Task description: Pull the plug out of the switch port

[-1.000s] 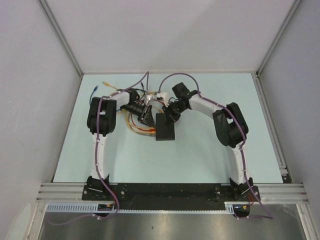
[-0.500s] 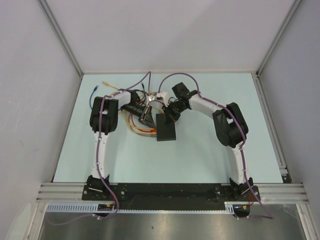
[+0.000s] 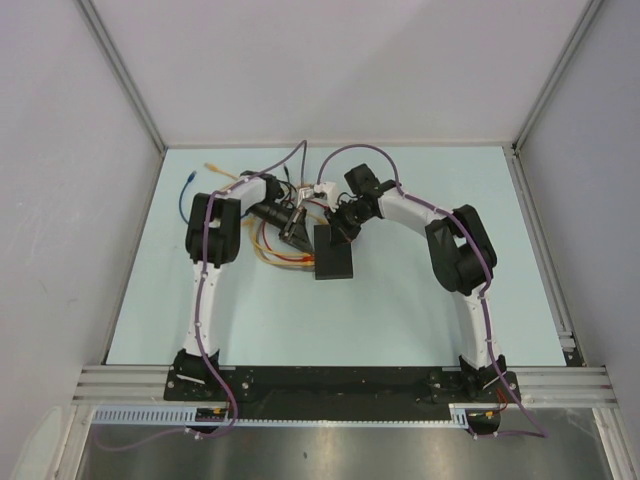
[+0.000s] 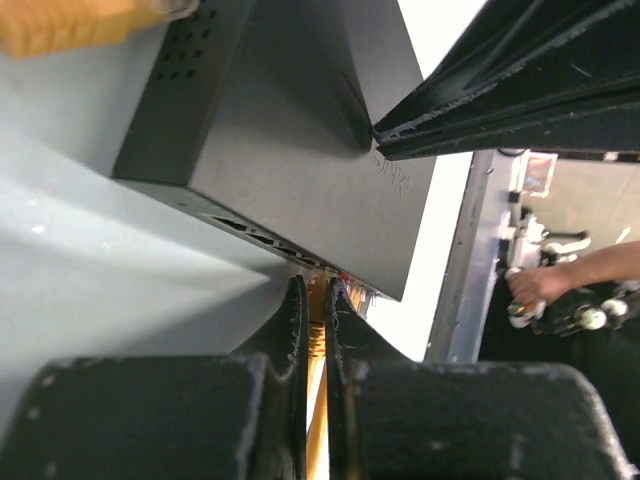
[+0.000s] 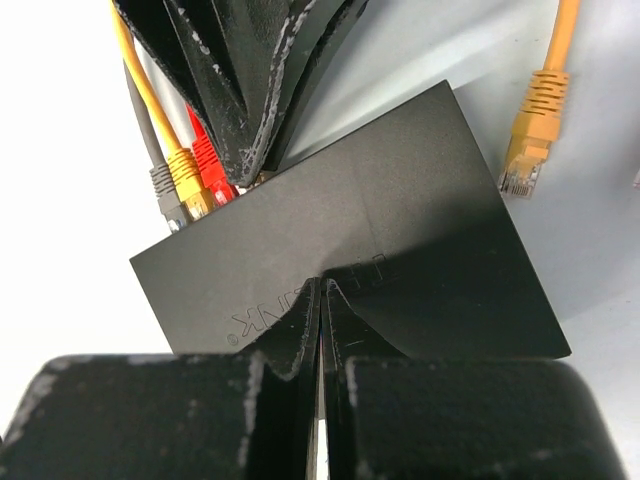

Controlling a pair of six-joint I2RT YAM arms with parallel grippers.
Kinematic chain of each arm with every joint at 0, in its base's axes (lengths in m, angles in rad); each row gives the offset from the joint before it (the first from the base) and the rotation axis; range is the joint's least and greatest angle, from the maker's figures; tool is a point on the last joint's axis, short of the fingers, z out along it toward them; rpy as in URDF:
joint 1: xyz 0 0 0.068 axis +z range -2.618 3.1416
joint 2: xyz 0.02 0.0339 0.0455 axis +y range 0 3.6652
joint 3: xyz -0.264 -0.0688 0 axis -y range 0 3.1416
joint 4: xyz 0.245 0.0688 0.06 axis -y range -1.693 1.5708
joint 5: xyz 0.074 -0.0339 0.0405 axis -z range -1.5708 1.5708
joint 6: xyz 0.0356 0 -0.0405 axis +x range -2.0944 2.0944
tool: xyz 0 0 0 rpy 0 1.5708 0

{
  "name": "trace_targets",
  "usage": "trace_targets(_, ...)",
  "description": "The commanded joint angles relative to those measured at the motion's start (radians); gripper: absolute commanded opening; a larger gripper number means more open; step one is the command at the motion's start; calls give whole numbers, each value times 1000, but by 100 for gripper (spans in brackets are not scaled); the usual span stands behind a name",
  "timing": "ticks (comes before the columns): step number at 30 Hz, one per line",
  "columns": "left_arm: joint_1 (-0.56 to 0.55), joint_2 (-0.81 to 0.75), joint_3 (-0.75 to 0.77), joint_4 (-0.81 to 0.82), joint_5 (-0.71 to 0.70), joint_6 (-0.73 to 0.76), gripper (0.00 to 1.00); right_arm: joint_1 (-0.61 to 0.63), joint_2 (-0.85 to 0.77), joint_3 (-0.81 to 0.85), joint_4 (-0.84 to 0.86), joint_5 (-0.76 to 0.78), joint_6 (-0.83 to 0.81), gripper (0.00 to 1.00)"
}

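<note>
Since the earlier frame, the left claw [image 4: 315,288] is brought in to the switch [image 4: 300,130] and narrowed to a slit. The orange plug [image 4: 318,322] is pinched between its fingers, with the port edge just ahead. The right claw [image 5: 321,290] is shut and empty, its tips pressed on the switch top.

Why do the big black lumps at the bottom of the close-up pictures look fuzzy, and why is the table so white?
Left wrist view: the left claw, shut on the orange plug, sits too near the lens, so its base blurs; the switch looks sharper, and the table glares white at right. Right wrist view: the right claw blurs likewise. Top view: even light, soft shadows.
</note>
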Motion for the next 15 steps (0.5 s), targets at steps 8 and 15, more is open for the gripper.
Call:
trace_targets(8,-23,34,102,-135,-52,159,0,8,52,-26,-10,86,-8,0)
trace_targets(15,-16,39,149,-160,-32,172,0,6,48,-33,-7,88,-8,0)
